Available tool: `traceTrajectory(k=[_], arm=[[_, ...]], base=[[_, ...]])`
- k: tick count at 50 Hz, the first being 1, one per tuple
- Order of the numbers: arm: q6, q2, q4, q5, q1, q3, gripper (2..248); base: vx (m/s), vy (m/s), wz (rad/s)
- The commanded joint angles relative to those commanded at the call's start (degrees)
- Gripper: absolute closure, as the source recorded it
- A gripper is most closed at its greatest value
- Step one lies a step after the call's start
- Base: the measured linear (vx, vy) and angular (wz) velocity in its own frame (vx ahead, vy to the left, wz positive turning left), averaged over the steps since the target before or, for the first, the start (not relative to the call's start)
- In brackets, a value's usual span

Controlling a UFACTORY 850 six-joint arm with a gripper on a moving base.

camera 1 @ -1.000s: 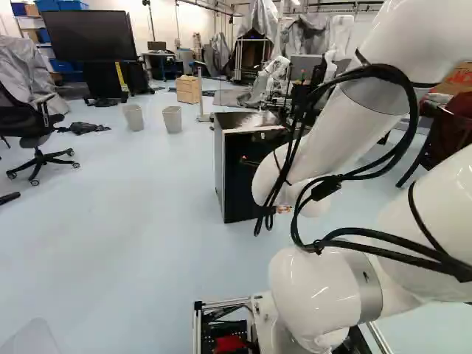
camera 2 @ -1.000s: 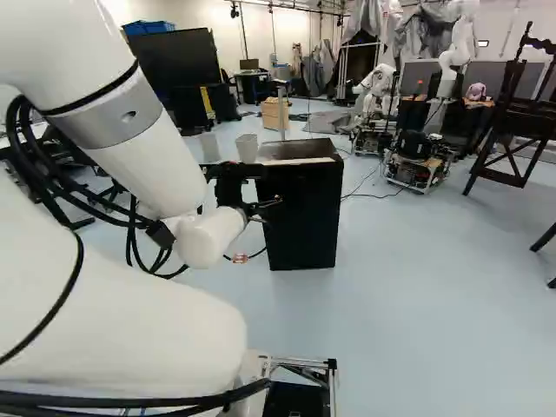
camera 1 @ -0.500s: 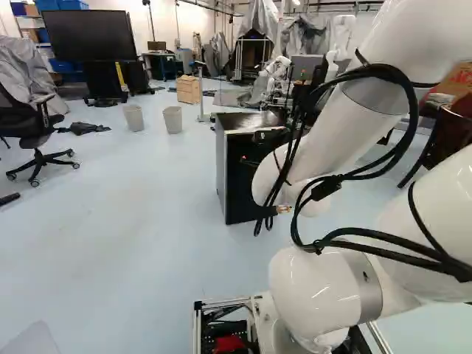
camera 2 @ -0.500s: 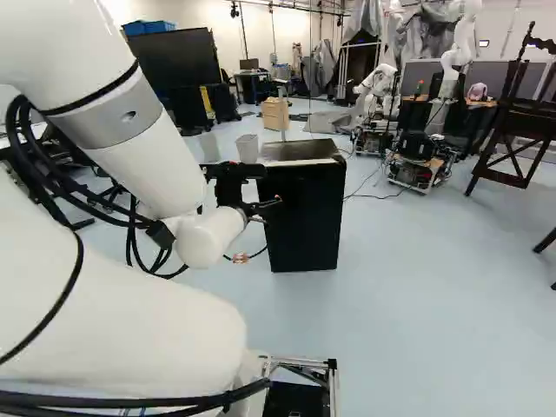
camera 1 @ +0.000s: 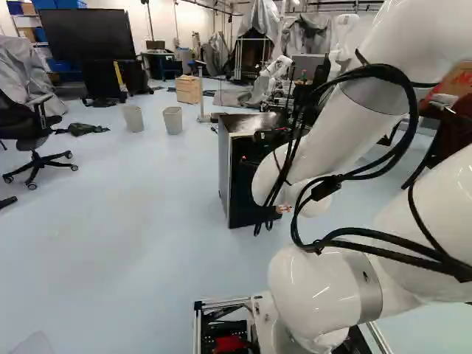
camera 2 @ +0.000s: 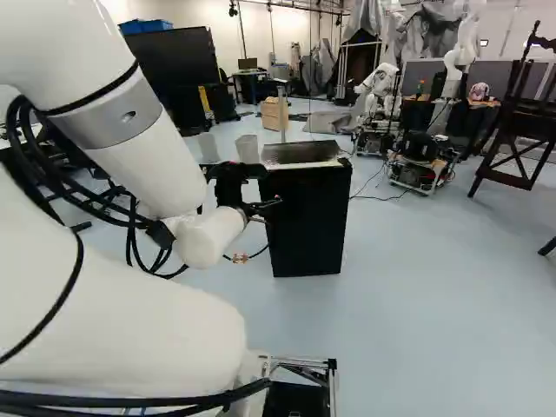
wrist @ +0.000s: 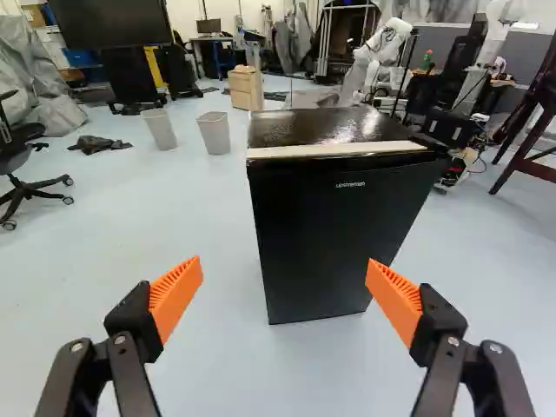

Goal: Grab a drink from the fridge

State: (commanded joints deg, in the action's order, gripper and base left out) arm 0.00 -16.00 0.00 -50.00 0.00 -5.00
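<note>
Right base view, left to right. White arm [camera 2: 139, 161] reaches forward from the left side. Big dark screen [camera 2: 174, 69] sits well behind it, then two pale bins [camera 2: 248, 148] on the floor, well short of the screen.

Claw [wrist: 284, 271] next: it's wide open, orange pads [wrist: 175, 295] well apart, nothing in its grip. Wrist view has it aimed at the fridge [wrist: 334, 230], which stands ahead, apart from both fingers — no contact that I can see.

Fridge door looks shut, pale strip along the front top edge, no handle I can make out. The drink isn't visible in any view; my guess is it's inside.

Right of the fridge: another robot [camera 2: 379, 91] farther back, then a dark wooden chair [camera 2: 521, 129]. Both look out of the way.

Step in hand, as I read it: approach, pre-door. Early days — door and drink both still to do. Next move: close the gap, line one finger up with a door edge, pry or pull it open. Need to settle which side is hinged first. Risk: pushing square on the front just shoves the fridge or holds the door closed.
</note>
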Motion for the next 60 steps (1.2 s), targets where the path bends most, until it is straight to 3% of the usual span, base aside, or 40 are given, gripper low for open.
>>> traceTrajectory(k=[60], arm=[[0.0, 0.0, 0.0, 0.0, 0.0, 0.0, 3]], base=[[0.083, 0.055, -0.016]])
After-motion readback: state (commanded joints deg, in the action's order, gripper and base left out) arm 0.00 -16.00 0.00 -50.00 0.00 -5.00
